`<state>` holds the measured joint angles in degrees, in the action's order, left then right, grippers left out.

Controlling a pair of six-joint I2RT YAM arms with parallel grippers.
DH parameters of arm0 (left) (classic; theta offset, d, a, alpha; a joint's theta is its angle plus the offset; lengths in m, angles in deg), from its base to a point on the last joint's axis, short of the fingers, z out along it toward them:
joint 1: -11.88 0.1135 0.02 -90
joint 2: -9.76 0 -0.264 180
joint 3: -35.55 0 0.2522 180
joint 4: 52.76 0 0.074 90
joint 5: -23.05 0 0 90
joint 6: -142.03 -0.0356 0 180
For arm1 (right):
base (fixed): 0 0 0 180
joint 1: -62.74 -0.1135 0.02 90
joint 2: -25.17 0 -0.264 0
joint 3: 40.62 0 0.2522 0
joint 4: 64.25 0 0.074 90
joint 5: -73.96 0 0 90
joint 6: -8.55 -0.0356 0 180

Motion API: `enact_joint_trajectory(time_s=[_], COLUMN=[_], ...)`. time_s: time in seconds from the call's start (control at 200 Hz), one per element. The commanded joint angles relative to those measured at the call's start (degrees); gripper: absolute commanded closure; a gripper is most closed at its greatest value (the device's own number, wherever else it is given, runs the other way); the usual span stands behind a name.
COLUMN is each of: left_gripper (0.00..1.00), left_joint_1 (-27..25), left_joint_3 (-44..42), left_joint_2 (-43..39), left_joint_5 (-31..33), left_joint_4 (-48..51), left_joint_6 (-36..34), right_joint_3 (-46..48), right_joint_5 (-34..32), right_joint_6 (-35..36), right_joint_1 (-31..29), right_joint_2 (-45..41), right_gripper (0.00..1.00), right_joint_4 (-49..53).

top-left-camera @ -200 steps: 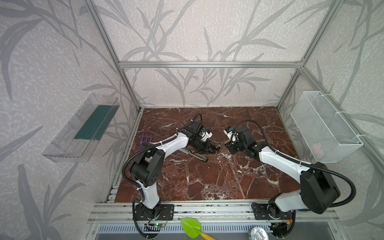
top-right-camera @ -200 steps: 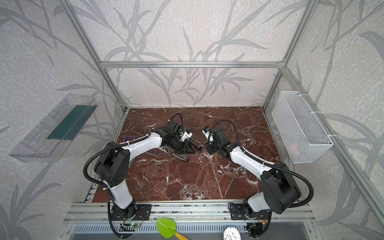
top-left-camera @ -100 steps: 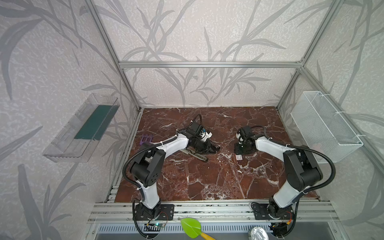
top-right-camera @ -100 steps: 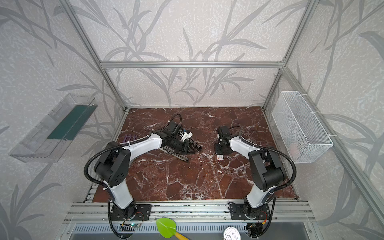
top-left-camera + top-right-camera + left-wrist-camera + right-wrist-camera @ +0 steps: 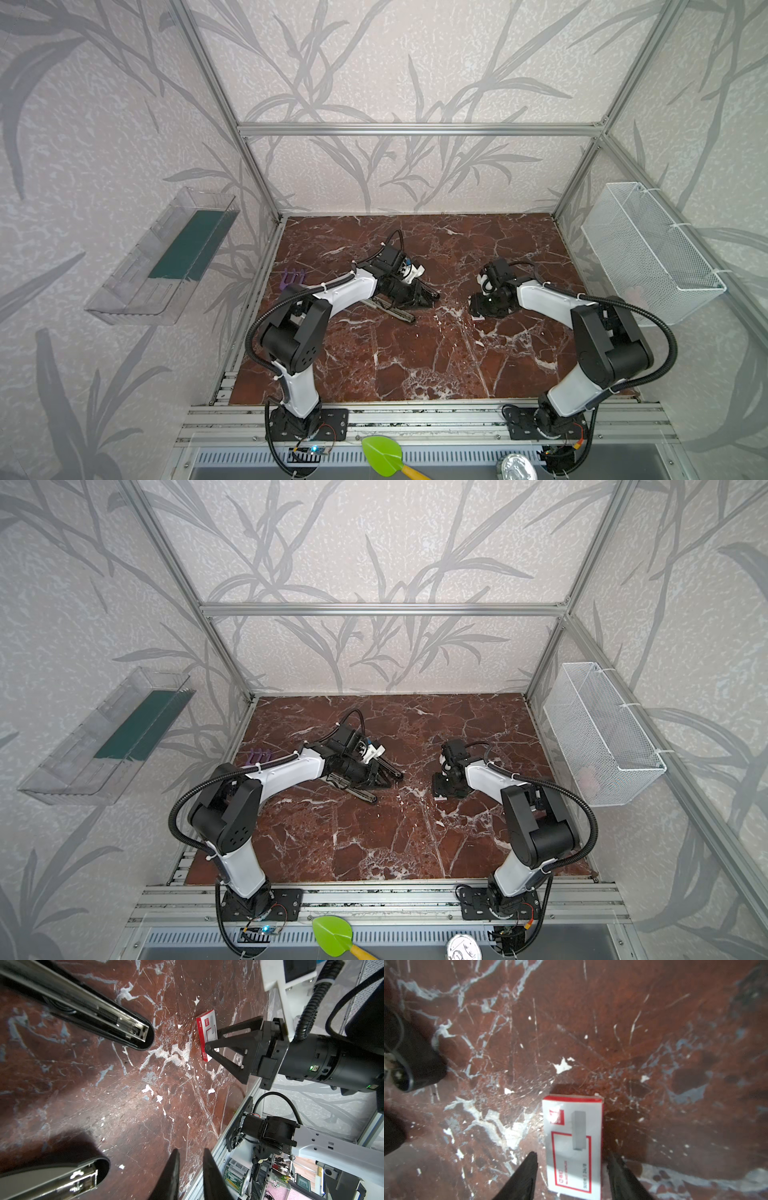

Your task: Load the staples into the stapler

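Observation:
The staples (image 5: 573, 1136) are a small white box with red print, lying flat on the marble floor; it shows as a white speck in both top views (image 5: 477, 318) (image 5: 439, 796). My right gripper (image 5: 573, 1159) stands open astride the box's near end, with both fingers clear of its sides. The left wrist view shows this from the side (image 5: 212, 1040). The black stapler (image 5: 415, 293) is swung wide open, its magazine arm (image 5: 93, 1012) apart from its other arm (image 5: 62, 1180). My left gripper (image 5: 191, 1153) is beside it, jaws a little apart with only floor between them.
A purple fork-like thing (image 5: 293, 278) lies by the left wall. A clear tray (image 5: 174, 257) hangs on the left wall and a white wire basket (image 5: 648, 253) on the right. A green scoop (image 5: 384, 455) and a can (image 5: 515, 469) sit beyond the front rail.
My right gripper has drawn back to the right, away from the stapler, and come down over the staples box with its jaws widening. The left arm and stapler have stayed put.

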<state>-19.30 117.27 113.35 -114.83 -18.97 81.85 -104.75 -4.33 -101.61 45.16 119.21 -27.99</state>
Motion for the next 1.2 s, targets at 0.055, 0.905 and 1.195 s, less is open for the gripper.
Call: enact_joint_trajectory(time_s=[0.055,0.905,1.195], left_gripper=[0.77,0.78,0.78], left_joint_1=[-0.20,-0.99,-0.99], left_joint_3=[-0.81,-1.59,-1.70], left_joint_2=[-0.09,-1.28,-0.76], left_joint_5=[-0.82,1.12,1.12], left_joint_4=[-1.18,-2.02,-2.34], left_joint_6=[0.67,2.39,2.58], right_joint_3=[2.90,-8.43,-5.86], right_joint_5=[8.11,-6.59,2.29], right_joint_6=[-2.11,8.25,7.35], right_joint_1=[-2.74,-3.69,-3.69], right_joint_2=[-2.27,2.40,3.17], right_gripper=[0.44,0.41,0.41], right_joint_4=[-3.60,1.74,-0.17])
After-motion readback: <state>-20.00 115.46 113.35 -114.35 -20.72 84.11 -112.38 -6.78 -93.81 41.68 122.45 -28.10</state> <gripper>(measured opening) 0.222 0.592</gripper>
